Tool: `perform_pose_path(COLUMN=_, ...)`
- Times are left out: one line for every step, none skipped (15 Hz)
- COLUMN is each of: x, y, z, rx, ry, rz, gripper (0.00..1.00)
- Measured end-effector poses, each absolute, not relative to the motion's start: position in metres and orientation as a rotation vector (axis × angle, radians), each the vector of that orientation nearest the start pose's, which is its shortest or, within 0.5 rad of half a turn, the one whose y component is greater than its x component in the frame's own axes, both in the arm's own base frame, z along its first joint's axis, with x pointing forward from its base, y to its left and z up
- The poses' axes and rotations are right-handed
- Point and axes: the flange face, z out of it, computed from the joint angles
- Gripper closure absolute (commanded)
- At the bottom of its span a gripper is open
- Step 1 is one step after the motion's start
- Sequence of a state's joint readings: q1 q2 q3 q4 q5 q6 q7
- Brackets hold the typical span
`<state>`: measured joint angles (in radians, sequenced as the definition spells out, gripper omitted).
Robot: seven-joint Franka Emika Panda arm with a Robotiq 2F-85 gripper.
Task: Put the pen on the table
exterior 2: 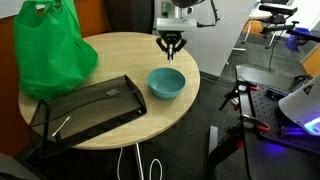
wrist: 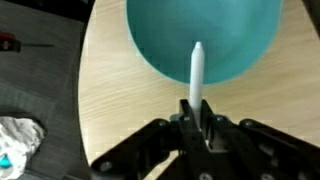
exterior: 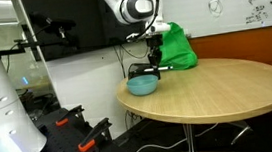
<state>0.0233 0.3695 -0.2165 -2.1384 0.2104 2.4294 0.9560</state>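
Pinching the pen (wrist: 197, 72) in the gripper (wrist: 197, 114), above the blue bowl (wrist: 165, 35), off the table (wrist: 110, 95). Only 1 whitish end shown, rest hidden. Too tiny to spot in exterior view 1.

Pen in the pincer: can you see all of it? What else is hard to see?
1. The thin whitish pen: in the wrist view, its lower end is hidden inside the black pincer.
2. The same pen, in exterior view 1: too small to make out.
3. The round blue-green bowl: in the wrist view, cut off by the top edge.
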Motion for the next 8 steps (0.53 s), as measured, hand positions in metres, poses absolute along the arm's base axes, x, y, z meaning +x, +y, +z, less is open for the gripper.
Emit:
perform_pose_path(x=0.552, y=-0.123, z=0.229, rx=-2.425, ry=1.955, rz=0.120, gripper=0.97)
perform_pose_path(x=0.549, y=-0.134, z=0.229, rx=-2.370, ry=2.017, rz=0.120, gripper=0.97)
perform_pose_path(x=0.547, y=-0.143, z=0.228, rx=-2.314, ry=2.077, rz=0.121, gripper=0.97)
perform_pose_path(x=0.545, y=-0.150, z=0.226, rx=-2.253, ry=2.136, rz=0.120, gripper=0.97)
perform_pose_path(x=0.544, y=-0.156, z=0.223, rx=-2.192, ry=2.190, rz=0.116, gripper=0.97)
perform_pose_path(x=0.544, y=-0.160, z=0.220, rx=-2.131, ry=2.241, rz=0.107, gripper=0.97)
perform_pose_path(x=0.544, y=-0.165, z=0.218, rx=-2.069, ry=2.289, rz=0.096, gripper=0.97)
perform_pose_path(x=0.544, y=-0.169, z=0.216, rx=-2.005, ry=2.335, rz=0.076, gripper=0.97)
